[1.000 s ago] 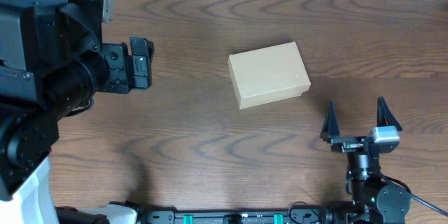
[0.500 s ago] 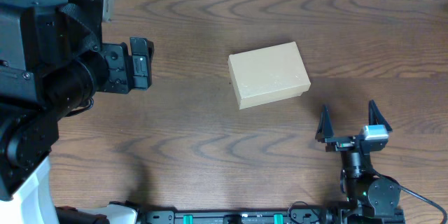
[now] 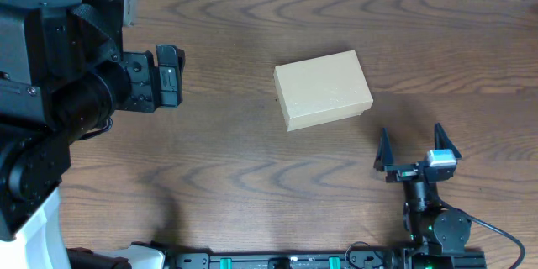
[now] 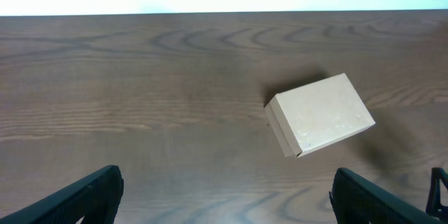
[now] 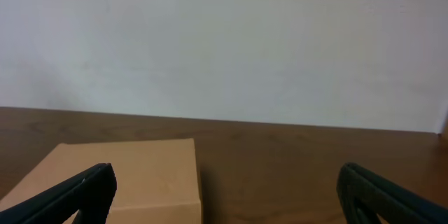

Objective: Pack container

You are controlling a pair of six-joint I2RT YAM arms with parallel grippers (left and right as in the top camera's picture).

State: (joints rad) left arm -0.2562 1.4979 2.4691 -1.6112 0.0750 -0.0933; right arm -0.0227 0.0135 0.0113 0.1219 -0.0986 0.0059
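Note:
The container [image 3: 324,89] is a plain tan cardboard box with its lid shut, lying slightly askew on the dark wood table near the middle. It also shows at the right of the left wrist view, container [image 4: 322,114], and at the lower left of the right wrist view, container [image 5: 126,175]. My left gripper [image 3: 170,76] hangs high at the left, well apart from the box, its jaws open over bare wood [image 4: 225,182]. My right gripper [image 3: 412,141] stands open in front of the box and to its right, touching nothing [image 5: 225,182].
The bulky left arm [image 3: 59,92] fills the left side of the overhead view. A black rail with green fittings [image 3: 277,261] runs along the table's front edge. A white wall [image 5: 224,56] rises behind the table's far edge.
My right gripper has drifted left and back toward the table's front edge, still open. The box and the left arm have not moved.

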